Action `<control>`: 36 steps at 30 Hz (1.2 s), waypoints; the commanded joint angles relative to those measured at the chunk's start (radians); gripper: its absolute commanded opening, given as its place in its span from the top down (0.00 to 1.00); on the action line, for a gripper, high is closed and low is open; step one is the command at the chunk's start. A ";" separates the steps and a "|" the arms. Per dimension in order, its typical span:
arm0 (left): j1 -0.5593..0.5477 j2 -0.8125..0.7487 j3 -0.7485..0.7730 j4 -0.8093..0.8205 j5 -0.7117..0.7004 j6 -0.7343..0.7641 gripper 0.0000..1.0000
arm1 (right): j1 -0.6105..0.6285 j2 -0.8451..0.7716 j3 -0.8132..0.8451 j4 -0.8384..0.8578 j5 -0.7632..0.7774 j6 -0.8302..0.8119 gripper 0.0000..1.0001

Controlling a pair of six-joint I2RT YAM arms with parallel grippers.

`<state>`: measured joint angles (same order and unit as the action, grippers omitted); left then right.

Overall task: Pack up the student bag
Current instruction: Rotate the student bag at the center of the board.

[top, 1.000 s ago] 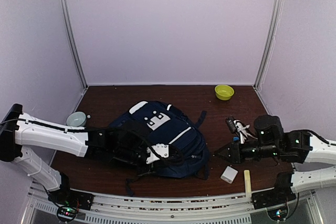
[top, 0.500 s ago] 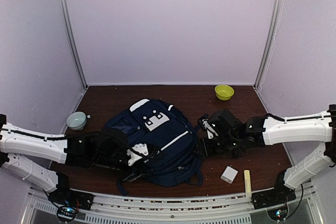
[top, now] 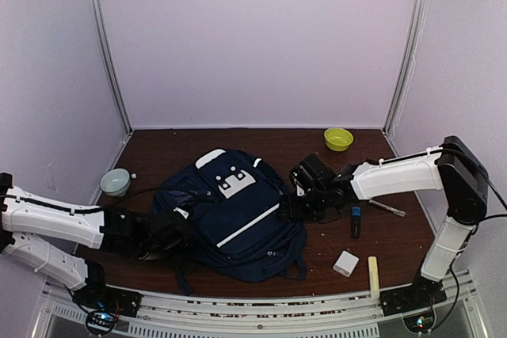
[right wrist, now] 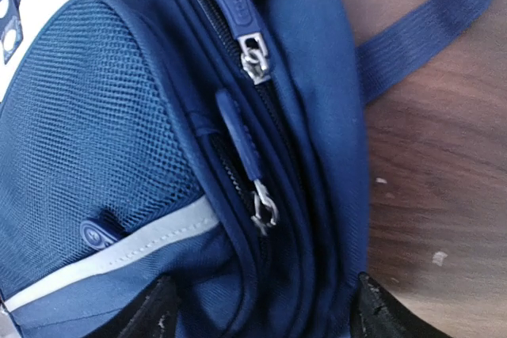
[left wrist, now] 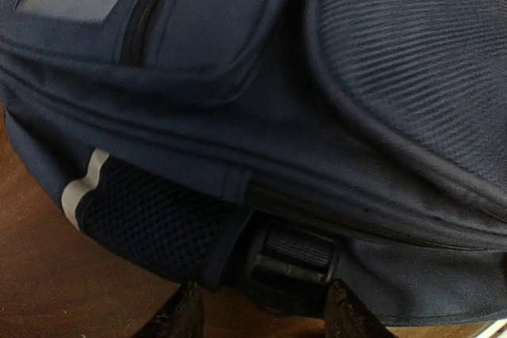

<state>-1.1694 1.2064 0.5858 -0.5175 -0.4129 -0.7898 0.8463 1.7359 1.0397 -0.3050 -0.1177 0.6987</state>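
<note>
While stretched low on opposite sides of the student bag [top: 245, 211] | left fingers [left wrist: 184, 318] apart | right fingers [right wrist: 150, 314] apart

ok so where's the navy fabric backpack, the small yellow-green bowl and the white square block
navy fabric backpack [top: 240, 206], top view, front panel between patch and stripe
small yellow-green bowl [top: 338, 138], top view, inner hollow
white square block [top: 345, 263], top view, top face

The right gripper [top: 291, 202] has swung in from the near right to the student bag's [top: 238, 211] right side, its fingers [right wrist: 154, 310] now spread. The left gripper [top: 173, 233] has drawn back to the bag's left edge, and the bag has shifted left.
</note>
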 commanded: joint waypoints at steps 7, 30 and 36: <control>0.263 0.061 -0.062 0.222 0.111 0.078 0.48 | 0.043 -0.039 -0.188 0.291 -0.178 0.152 0.34; 0.239 -0.225 0.075 0.244 0.236 0.632 0.36 | 0.218 -0.323 -0.186 0.061 0.034 0.157 0.29; 0.077 -0.019 0.246 0.173 0.204 0.750 0.34 | 0.217 -0.423 -0.292 0.046 0.089 0.198 0.28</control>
<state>-1.0065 1.0611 0.7254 -0.3264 -0.2192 -0.1631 1.0691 1.3964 0.8215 -0.2356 -0.0990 0.8883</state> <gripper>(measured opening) 0.655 0.713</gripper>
